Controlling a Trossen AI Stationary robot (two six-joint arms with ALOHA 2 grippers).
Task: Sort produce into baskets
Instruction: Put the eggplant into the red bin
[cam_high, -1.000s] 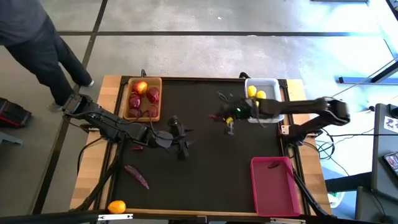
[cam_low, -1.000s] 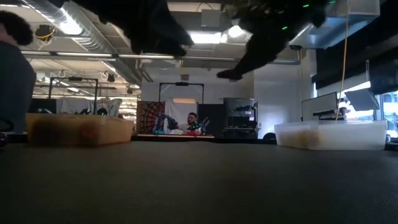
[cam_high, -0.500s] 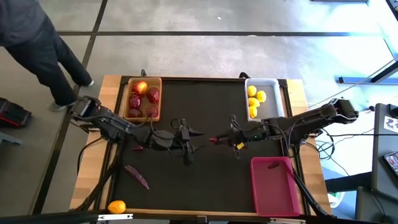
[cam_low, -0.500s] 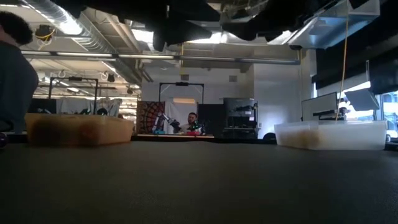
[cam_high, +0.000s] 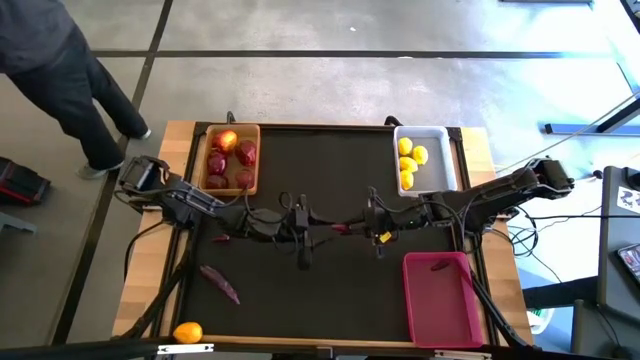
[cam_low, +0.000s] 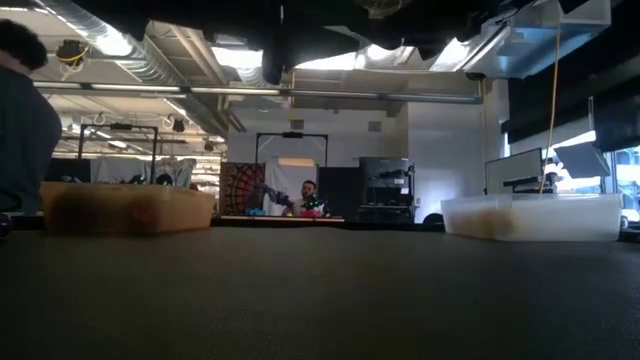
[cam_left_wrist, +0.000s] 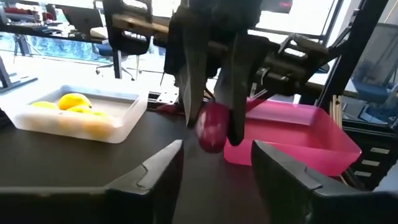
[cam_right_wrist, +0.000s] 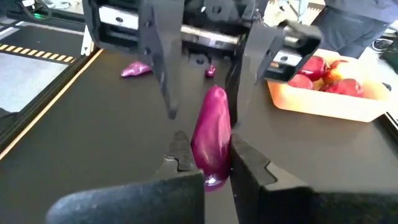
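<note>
1. Near the middle of the table (cam_high: 330, 290), between the tan plastic basket (cam_high: 229, 158) and the pink basket (cam_high: 440, 298), the right gripper (cam_high: 345, 227) clenches a purple pepper (cam_right_wrist: 211, 137).
2. The left gripper (cam_high: 318, 228) faces it, fingers (cam_right_wrist: 165, 62) spread around the pepper's far end, not closed on it.
3. Lemons (cam_high: 409, 160) lie in the white basket (cam_high: 425, 135).

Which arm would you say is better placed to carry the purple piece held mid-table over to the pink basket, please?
Probably the right: the right gripper is already shut on the purple piece, and the pink basket lies on its side. The left gripper faces it, fingers open around the piece.
</note>
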